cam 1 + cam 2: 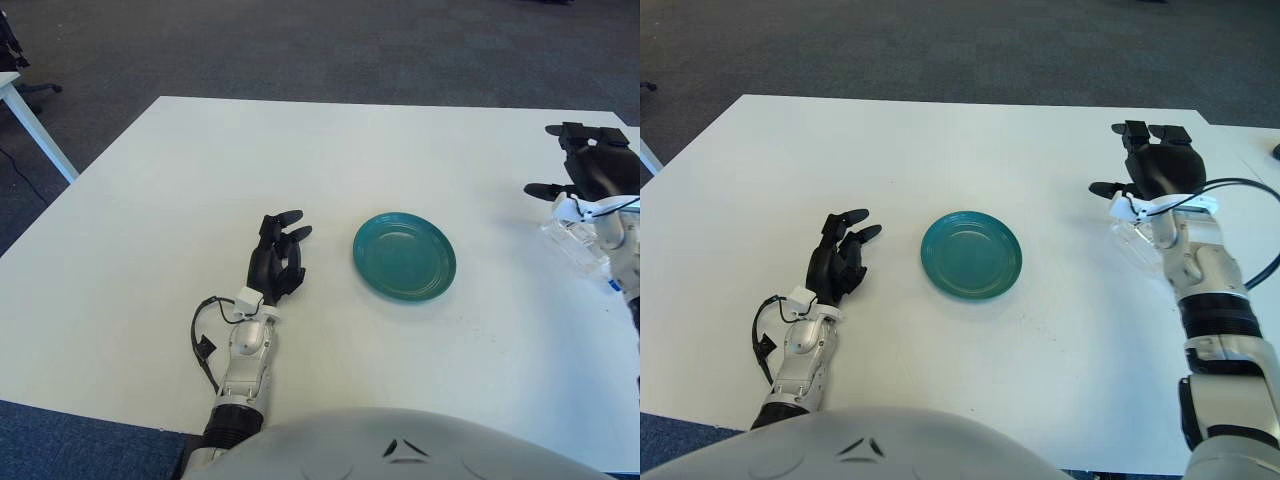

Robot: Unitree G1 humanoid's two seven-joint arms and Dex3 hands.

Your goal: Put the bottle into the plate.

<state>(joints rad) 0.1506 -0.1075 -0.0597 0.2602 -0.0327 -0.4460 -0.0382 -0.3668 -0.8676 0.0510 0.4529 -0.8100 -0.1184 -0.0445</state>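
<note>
We observe a white table standing on dark carpet; a round teal plate sits near the table's middle and holds nothing.

The left hand shows to the left of the plate, well apart from it; its dark fingers extend forward, loosely spread, and grip nothing; we cannot tell whether the palm touches the table surface. A black cable loops beside the left wrist.

The right hand shows to the right of the plate, near the table's right edge; its fingers point away from the robot and are spread, with the thumb standing out toward the plate; the fingers close on nothing.

The bottle, clear and lying on its side on the table, shows just below the right wrist and is partly covered by the forearm; we cannot tell whether the arm touches it; the fingers sit beyond it and do not wrap it. The bottle lies to the right of the plate and apart from it; it is not in the plate.

A white table leg of a second piece of furniture shows at the far left in the left eye view.
</note>
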